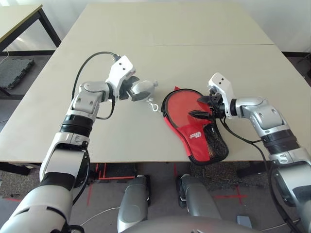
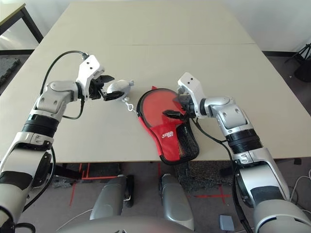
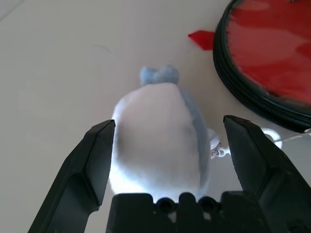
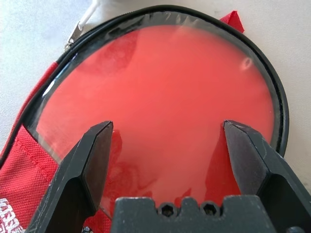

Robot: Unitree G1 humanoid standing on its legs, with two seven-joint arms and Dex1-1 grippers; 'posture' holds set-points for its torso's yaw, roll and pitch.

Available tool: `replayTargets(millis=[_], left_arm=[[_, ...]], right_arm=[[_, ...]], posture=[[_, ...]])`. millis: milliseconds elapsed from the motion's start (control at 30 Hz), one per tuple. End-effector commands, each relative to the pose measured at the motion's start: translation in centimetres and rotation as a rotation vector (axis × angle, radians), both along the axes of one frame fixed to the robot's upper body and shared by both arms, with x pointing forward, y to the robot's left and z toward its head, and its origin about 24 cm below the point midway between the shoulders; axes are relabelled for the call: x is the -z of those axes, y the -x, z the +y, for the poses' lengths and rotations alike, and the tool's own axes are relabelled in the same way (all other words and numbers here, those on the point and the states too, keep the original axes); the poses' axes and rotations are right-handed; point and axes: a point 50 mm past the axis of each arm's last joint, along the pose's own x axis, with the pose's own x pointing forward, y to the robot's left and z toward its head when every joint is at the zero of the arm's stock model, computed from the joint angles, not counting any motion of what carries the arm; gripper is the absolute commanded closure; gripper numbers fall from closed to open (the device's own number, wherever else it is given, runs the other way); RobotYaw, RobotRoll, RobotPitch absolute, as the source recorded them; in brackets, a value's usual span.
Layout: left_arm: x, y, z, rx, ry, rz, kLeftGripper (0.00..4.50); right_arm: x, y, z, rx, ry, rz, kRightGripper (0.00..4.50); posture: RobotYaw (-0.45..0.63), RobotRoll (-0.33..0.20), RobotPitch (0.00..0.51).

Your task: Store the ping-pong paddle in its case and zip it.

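While both hands stand wide apart and hold nothing, the case (image 1: 194, 126) lies flat on the counter (image 1: 204, 43) near its front edge, round end away from the robot, narrow end with black mesh pocket and white logo toward it. Its round part shows a red face under a clear glossy window, ringed by black zip trim; whether the paddle is inside cannot be told. Right hand (image 1: 202, 107) hovers over that round part, fingers (image 4: 87, 165) spread. Left hand (image 1: 130, 91) has its fingers (image 3: 95, 160) either side of a small grey-white plush toy (image 3: 158, 141), which sits just beside the case's round edge.
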Motion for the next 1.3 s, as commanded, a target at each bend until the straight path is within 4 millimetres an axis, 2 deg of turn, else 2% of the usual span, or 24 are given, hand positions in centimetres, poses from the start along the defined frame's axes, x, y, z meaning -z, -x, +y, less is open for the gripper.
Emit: replayTargets(millis=[33,267,333,400,633,833,1133,1300], left_arm=[[0.7,-0.6,-0.2,-0.017,-0.086,-0.013,0.75],[0.5,-1.9,-0.4,-0.064,-0.21,-0.105,3.38],[0.2,-2.4,-0.9,-0.066,-0.242,-0.143,3.97],[-0.6,-2.8,-1.8,-0.054,-0.27,-0.209,4.27],[-2.5,-3.8,-4.3,-0.035,-0.358,-0.359,4.28],[-4.4,-4.4,-7.7,-0.022,-0.437,-0.534,4.28],[-5.1,-4.3,-11.4,-0.028,-0.45,-0.635,4.28],[-5.1,-4.1,-12.5,-0.021,-0.496,-0.703,4.28]], right_arm=[[1.2,0.3,-0.1,0.01,0.013,0.067,0.0],[1.6,0.7,-0.4,0.008,0.02,0.084,0.0],[1.9,1.0,-0.5,0.007,0.024,0.094,0.0],[2.2,1.2,-0.5,0.008,0.026,0.1,0.0],[2.5,1.5,-0.2,0.012,0.016,0.112,0.0],[2.9,1.8,0.0,0.009,0.006,0.124,0.0],[3.3,2.6,0.2,0.01,-0.003,0.145,0.0],[3.3,3.2,0.4,0.007,-0.007,0.152,0.0]], posture=[[0.06,0.0,0.154],[0.05,0.0,0.157],[0.05,0.0,0.156],[0.05,0.0,0.156],[0.05,0.0,0.154],[0.04,0.0,0.155],[-0.01,0.0,0.163],[-0.03,0.0,0.168]])
